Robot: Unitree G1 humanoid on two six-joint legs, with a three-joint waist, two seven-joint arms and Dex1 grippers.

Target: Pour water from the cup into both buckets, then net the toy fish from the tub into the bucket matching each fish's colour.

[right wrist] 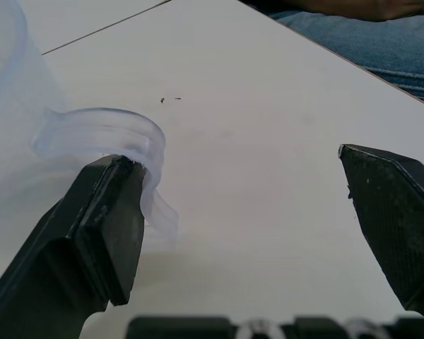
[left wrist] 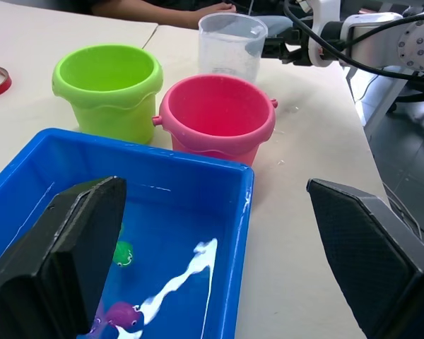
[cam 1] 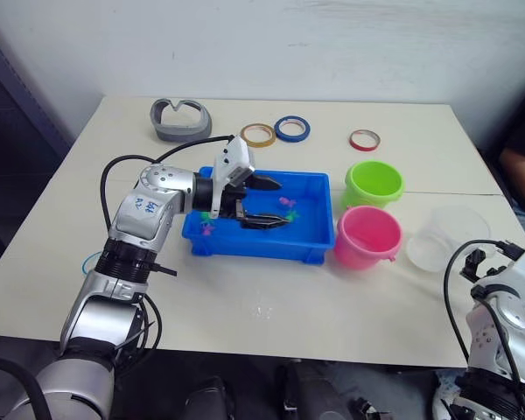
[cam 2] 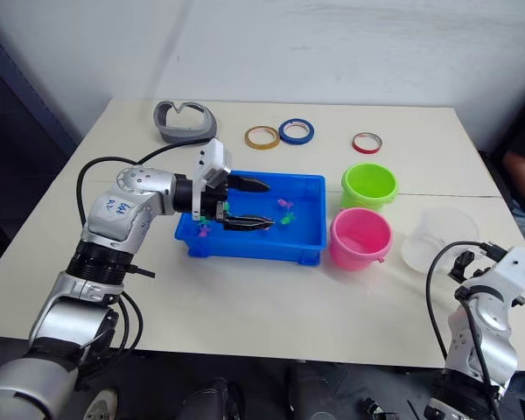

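The blue tub (cam 1: 315, 248) sits mid-table with water and tiny fish in it: a pink fish (cam 1: 288, 203), a green fish (left wrist: 122, 253) and another pink one (cam 1: 207, 229). My left gripper (cam 1: 271, 203) hangs open over the tub, holding nothing. To the tub's right stand the lime green bucket (cam 1: 374, 182) and, nearer, the pink bucket (cam 1: 367, 236). The clear cup (cam 1: 446, 236) stands upright right of the pink bucket. My right gripper (right wrist: 240, 205) is open beside the cup's handle (right wrist: 106, 138), one finger (right wrist: 102, 226) close against it. A light-blue arc (cam 1: 92, 261), seemingly the net's hoop, peeks from behind my left arm.
At the table's far side lie an orange tape ring (cam 1: 257, 135), a blue ring (cam 1: 292, 129), a red ring (cam 1: 364, 140) and a grey curved piece (cam 1: 182, 120). A person (cam 1: 523, 157) sits at the right edge of the table.
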